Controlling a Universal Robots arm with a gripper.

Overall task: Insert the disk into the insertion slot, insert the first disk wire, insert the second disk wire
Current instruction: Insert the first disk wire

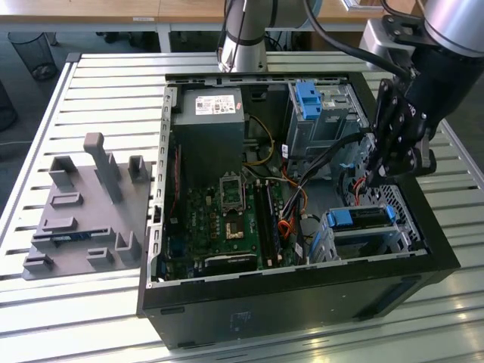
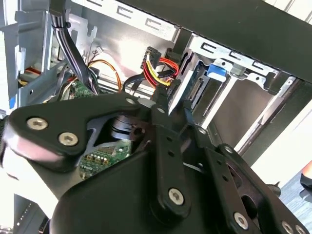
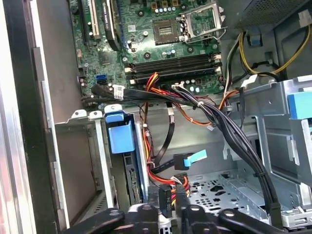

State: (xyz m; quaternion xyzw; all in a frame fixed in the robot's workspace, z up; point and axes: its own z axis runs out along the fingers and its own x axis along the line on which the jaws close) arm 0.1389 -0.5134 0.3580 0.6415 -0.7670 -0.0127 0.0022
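The disk [image 1: 361, 218] sits inside the insertion slot [image 1: 406, 219], a low perforated cage at the case's corner toward the exterior view's right; its blue carrier [image 3: 120, 138] shows in the first wrist view. My gripper [image 1: 368, 181] hangs inside the case just beyond the disk. It is shut on the black plug [image 3: 166, 196] of a disk wire with red, yellow and black strands [image 2: 160, 69]. In the second wrist view the plug [image 2: 169, 95] is held close to the disk's connector end [image 2: 197, 88], a small gap between them. A second disk wire with a light-blue plug [image 3: 191, 159] lies loose nearby.
A black cable bundle [image 3: 234, 134] crosses the case beside my gripper. The taller cage with a blue latch [image 1: 309, 100] stands behind it. Motherboard [image 1: 223, 215] and power supply [image 1: 208, 125] fill the case toward the exterior view's left. A grey fixture plate [image 1: 87, 212] lies outside.
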